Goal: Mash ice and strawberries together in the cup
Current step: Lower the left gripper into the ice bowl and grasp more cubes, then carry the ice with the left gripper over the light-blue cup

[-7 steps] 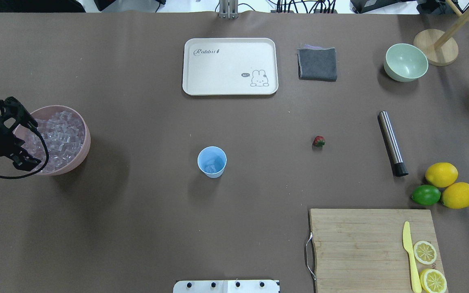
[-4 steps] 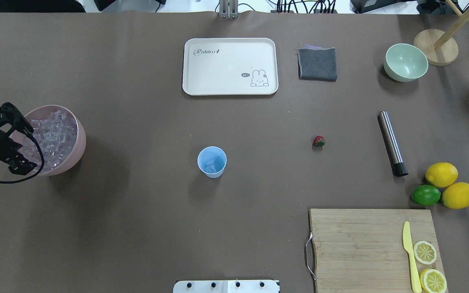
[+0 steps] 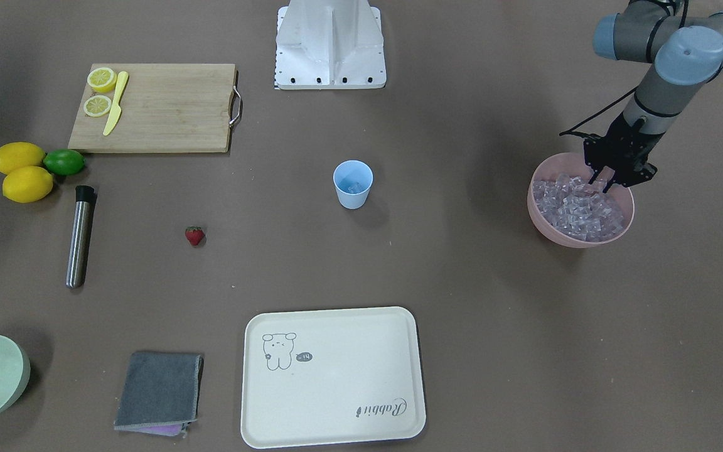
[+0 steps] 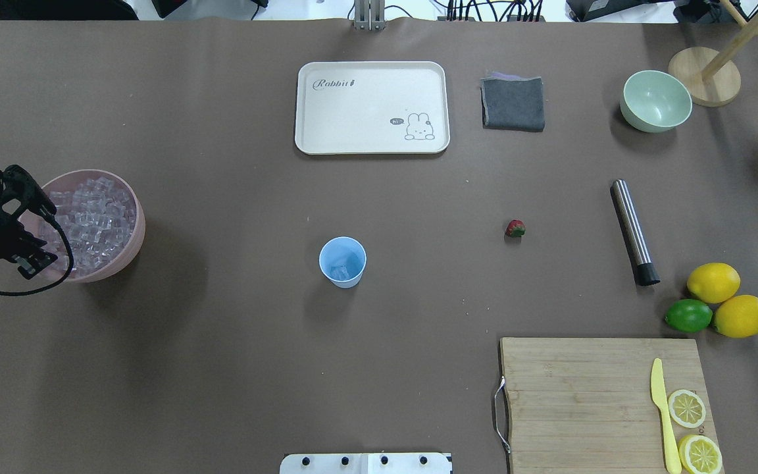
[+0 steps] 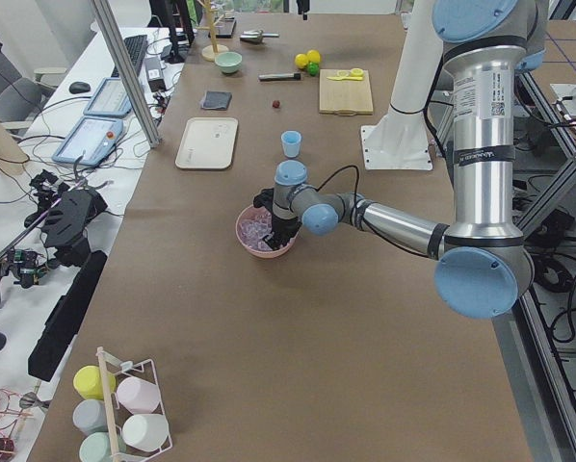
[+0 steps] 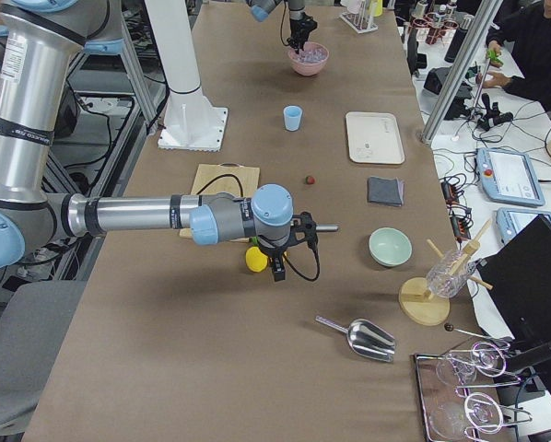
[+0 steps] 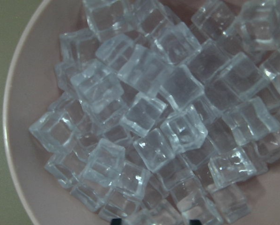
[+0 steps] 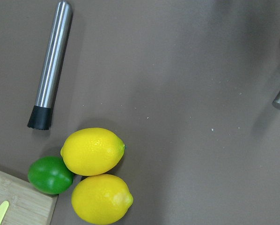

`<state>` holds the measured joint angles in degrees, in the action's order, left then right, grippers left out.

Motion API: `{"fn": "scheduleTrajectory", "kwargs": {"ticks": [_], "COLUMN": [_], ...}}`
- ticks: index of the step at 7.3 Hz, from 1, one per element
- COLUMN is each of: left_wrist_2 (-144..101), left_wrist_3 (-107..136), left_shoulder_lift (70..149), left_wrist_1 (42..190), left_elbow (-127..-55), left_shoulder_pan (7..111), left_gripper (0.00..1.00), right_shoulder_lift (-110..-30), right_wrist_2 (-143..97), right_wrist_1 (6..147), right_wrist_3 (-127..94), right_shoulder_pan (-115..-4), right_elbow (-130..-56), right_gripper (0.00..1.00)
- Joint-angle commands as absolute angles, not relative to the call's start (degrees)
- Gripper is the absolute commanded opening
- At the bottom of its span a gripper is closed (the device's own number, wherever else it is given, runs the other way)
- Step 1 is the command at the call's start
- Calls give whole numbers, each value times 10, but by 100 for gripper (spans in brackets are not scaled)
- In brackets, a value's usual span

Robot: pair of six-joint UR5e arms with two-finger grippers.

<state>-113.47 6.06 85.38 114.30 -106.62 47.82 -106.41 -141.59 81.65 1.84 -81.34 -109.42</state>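
Observation:
The light blue cup (image 4: 343,262) stands mid-table with a few ice cubes in it; it also shows in the front view (image 3: 353,184). A heap of clear ice (image 4: 93,220) fills the pink bowl (image 4: 130,253) at the left edge. My left gripper (image 4: 40,234) hangs over the near-left side of that bowl, jaws apart, tips down among the cubes (image 7: 149,122). The strawberry (image 4: 515,228) lies alone on the table to the right of the cup. My right gripper (image 6: 277,267) hovers near the lemons; I cannot tell if it is open or shut.
A steel rod with a black tip (image 4: 632,230) lies right of the strawberry. Two lemons (image 4: 713,282) and a lime (image 4: 688,316) sit at the right edge. A cutting board (image 4: 583,401) holds a yellow knife and lemon slices. A white tray (image 4: 372,108), grey cloth (image 4: 514,104) and green bowl (image 4: 655,101) stand at the back.
My left gripper has moved a little left and lower over the pink bowl. The bowl rocked and shifted slightly with it. Nothing else moved.

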Motion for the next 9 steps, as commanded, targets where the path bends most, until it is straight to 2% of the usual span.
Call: {"fn": "scheduleTrajectory", "kwargs": {"ticks": [1,3,4,5,6,8,9], "left_wrist_2": [-1137,-1157,-1175,-1178,-1179,-1175,-1171], "left_wrist_3": [61,61,64,76,156,352,442], "left_shoulder_lift": [855,866,894,964,1028,1124,1189], "left_wrist_1": [1139,1082,1013,901,850,845,843], "left_elbow": [-1077,-1112,-1143,-1167,-1172,-1149,-1109], "left_shoulder_pan": [485,513,532,533,526,428,405], "left_gripper": [0,0,0,0,0,0,0], "right_shoulder_lift": [-1067,-1066,-1065,-1065,-1064,-1061,-1061], "right_wrist_2": [-1416,-1416,-1416,-1416,-1416,-1416,-1415], "right_wrist_1": [817,817,817,817,817,817,817], "right_wrist_3": [21,21,21,19,18,18,18], "right_shoulder_pan": [-816,-815,-815,-815,-815,-815,-815], "right_elbow": [-1094,-1094,-1094,-1093,-1092,-1091,-1090], "right_gripper": [100,100,100,100,100,100,100]}}
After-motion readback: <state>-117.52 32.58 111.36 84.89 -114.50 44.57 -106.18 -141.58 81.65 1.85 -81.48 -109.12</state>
